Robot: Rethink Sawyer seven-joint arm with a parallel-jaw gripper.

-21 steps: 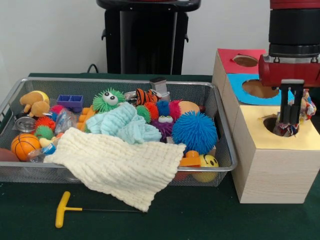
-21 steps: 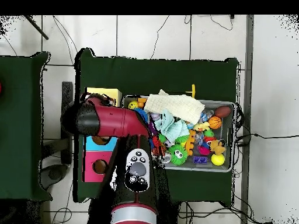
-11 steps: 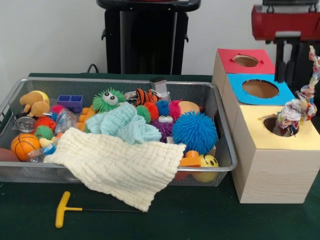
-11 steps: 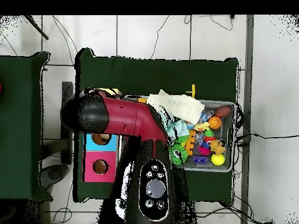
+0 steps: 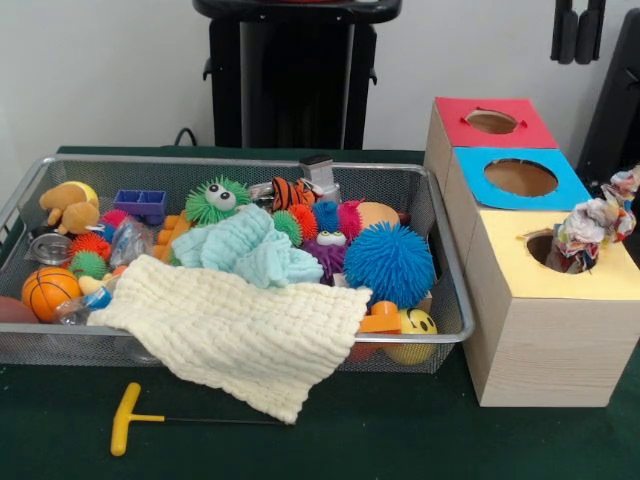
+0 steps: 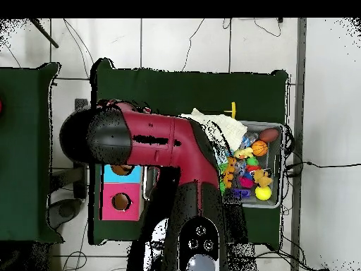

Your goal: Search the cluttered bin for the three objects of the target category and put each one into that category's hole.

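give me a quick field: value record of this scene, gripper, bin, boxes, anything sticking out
gripper: fingertips only, at the front view's top edge, high above the boxes, holding nothing
bin: wire basket full of toys; cream cloth hangs over its front rim
boxes: red hole, blue hole, yellow hole in a row
sticking out: multicoloured rope toy juts from the yellow hole, not fully in
on table: yellow-handled tool in front of the basket

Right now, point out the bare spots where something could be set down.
Free: the green table in front of the wire bin, right of the yellow T-handle tool; also the yellow box top beside the rope toy. The bin is crammed, the cream cloth spilling over its front rim.
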